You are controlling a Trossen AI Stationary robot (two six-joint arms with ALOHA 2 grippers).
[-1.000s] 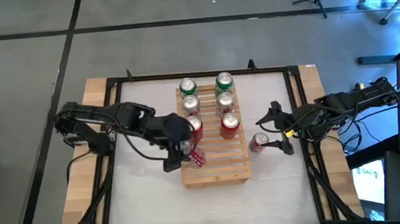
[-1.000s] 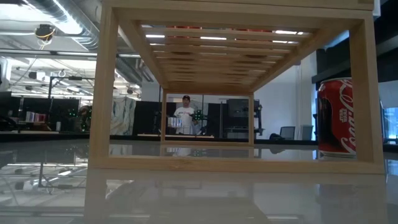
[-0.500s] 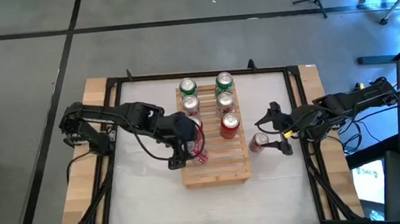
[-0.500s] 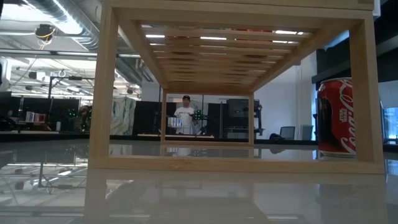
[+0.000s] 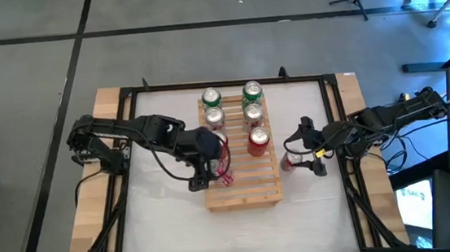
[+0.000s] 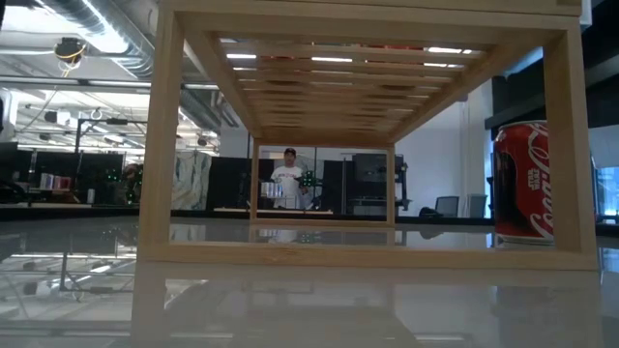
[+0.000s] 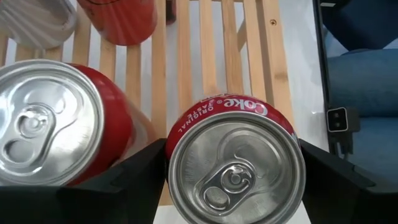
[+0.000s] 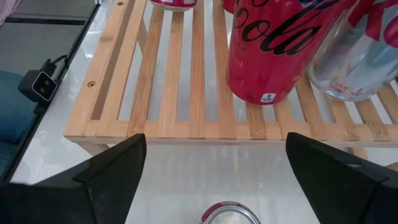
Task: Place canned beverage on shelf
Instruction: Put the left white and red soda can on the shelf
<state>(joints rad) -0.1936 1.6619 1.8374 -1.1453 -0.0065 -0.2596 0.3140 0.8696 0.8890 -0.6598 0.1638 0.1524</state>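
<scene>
The pale wooden slat shelf [image 5: 246, 185] stands mid-table and carries several upright cans, green and silver at the far end and red nearer. My left gripper [image 5: 215, 176] is over the shelf's near left part, shut on a red cola can [image 7: 236, 174] that stands beside another red can [image 7: 53, 124]. My right gripper [image 5: 299, 154] is open just right of the shelf. Its fingers are well above a red can [image 5: 290, 162] on the tabletop without touching it. That can's top shows in the right wrist view [image 8: 229, 214], and its side shows in the low view [image 6: 522, 184]. My left gripper pinches the red can's side wall [image 7: 175, 138] between its two fingers, one finger on each side near the top. The fingers point down from above. The can is tilted over the shelf's slats; whether its bottom rests on them I cannot tell.
The near right part of the shelf [image 8: 186, 93] is bare slats. Dark frame rails [image 5: 336, 133] run along the table's edges. A small black camera [image 8: 38, 84] sits by the near edge. A person stands far off in the room [image 6: 287, 179].
My left gripper has carried the red can a little toward the table's right, farther onto the shelf, and the can is still tilted. My right gripper has moved toward the table's left, above the red can on the tabletop.
</scene>
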